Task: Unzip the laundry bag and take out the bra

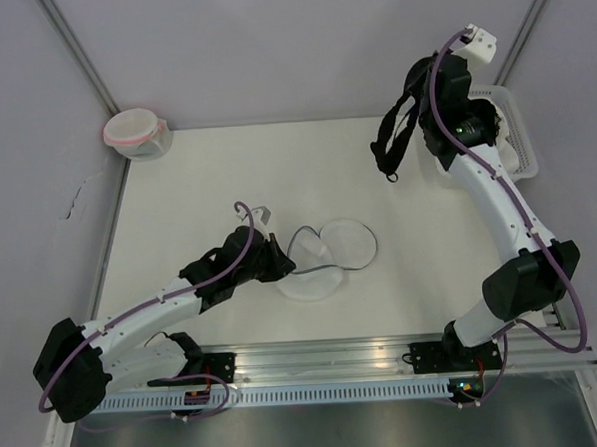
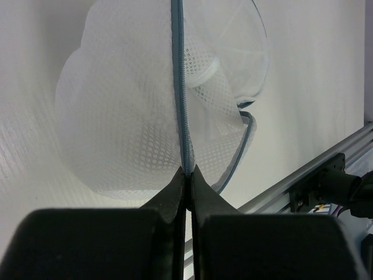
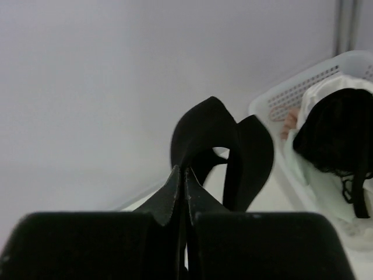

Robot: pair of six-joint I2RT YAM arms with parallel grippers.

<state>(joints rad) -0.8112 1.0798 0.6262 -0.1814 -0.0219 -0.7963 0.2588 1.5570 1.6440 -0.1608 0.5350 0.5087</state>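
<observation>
The laundry bag (image 1: 325, 257), a white mesh pouch with a grey-blue rim, lies open on the table in two round flaps. My left gripper (image 1: 280, 259) is shut on its rim at the bag's left side; the left wrist view shows the jaws (image 2: 187, 172) pinching the blue zipper rim (image 2: 179, 87). The black bra (image 1: 399, 133) hangs in the air from my right gripper (image 1: 422, 92), raised at the far right near the basket. In the right wrist view the jaws (image 3: 182, 175) are shut on the bra's black fabric (image 3: 221, 140).
A white slotted basket (image 1: 514, 137) with clothes stands at the far right; it also shows in the right wrist view (image 3: 303, 87). A round white pouch with a pink rim (image 1: 134, 132) sits at the far left corner. A metal rail (image 1: 385, 354) runs along the near edge.
</observation>
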